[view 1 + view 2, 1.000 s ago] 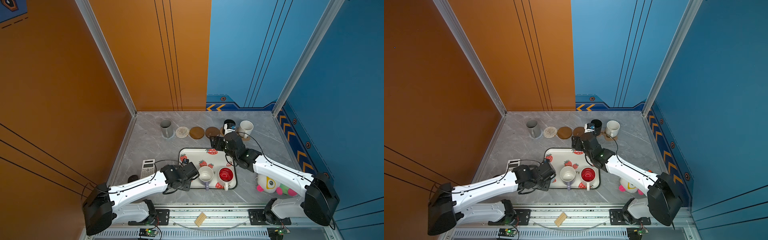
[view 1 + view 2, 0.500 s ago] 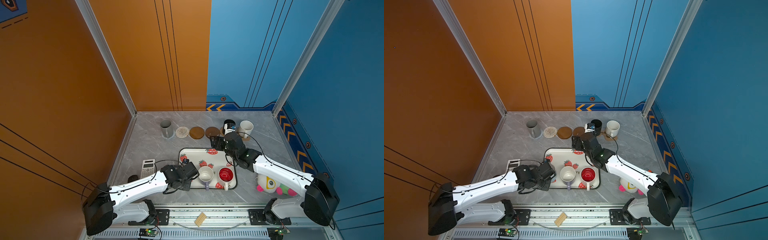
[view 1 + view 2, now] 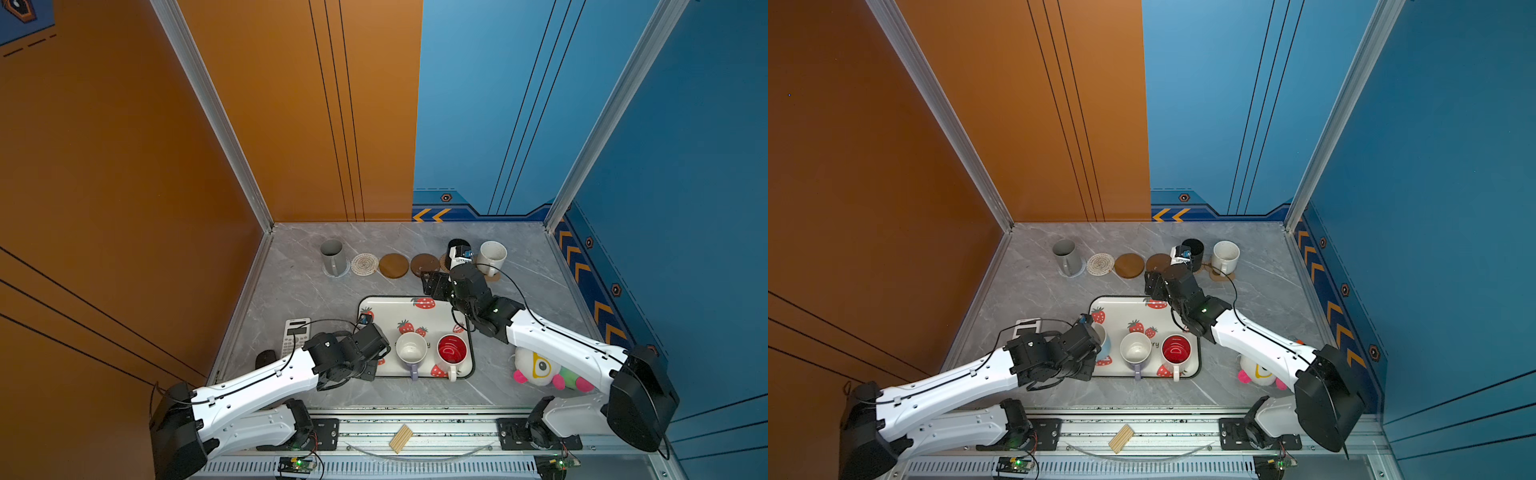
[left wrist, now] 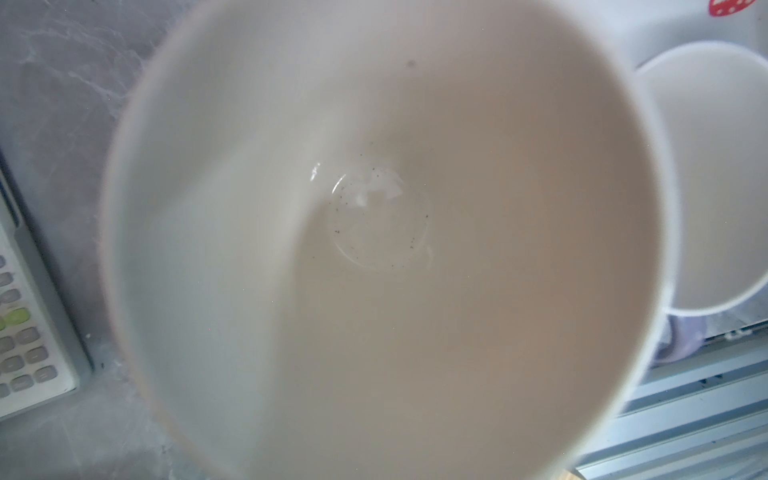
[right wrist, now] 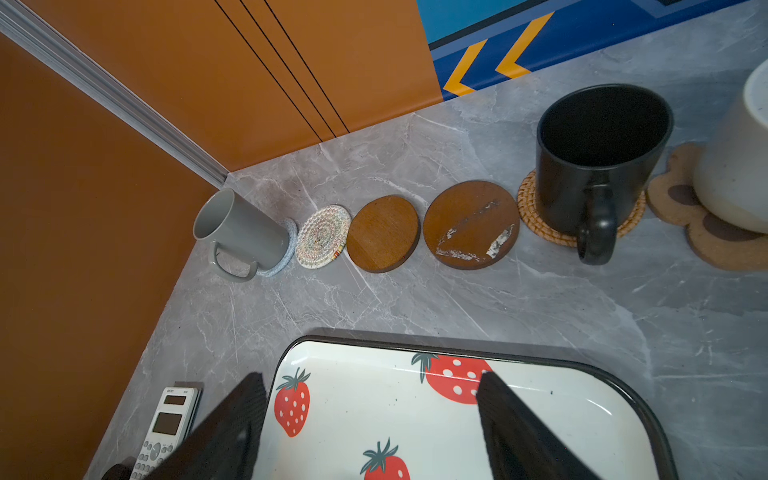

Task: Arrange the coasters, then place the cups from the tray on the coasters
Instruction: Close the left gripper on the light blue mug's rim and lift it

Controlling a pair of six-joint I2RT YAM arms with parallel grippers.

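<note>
Now: three cups sit on coasters, three coasters are bare, and three cups are on the tray [image 3: 390,309].
Left gripper [image 3: 1095,340]: down at the blue cup [image 4: 374,228], at the tray's left end. The cup's inside fills the wrist view and no fingers show, so I cannot tell whether it is pinching the wall.
Right gripper [image 5: 374,415]: spread wide and empty, hanging over the tray's far edge, near the black cup [image 5: 598,158].
Seated: grey cup [image 3: 332,255], black cup and speckled cup [image 3: 492,255], each on its own coaster in the back row.
Bare: woven coaster [image 3: 365,264], plain wooden coaster [image 3: 393,265], scuffed wooden coaster [image 3: 424,264].
Waiting: lilac cup [image 3: 411,351] and red cup [image 3: 452,349], side by side on the tray's near half.
Step, judged: lift the blue cup and carry it to a bare coaster.
Risk, grip: a hold on one thin wall may let the cup tilt or slip on the lift.
Risk, neighbour: the lilac cup stands just beside it, so a sideways swing would knock it.
Risk, arms: the right arm lies between the tray and the wooden coasters, so a crossing path could clash with it.
Risk, set-down: the woven coaster is just beside the grey cup, so a loose aim could bump that cup or land half off the coaster.
</note>
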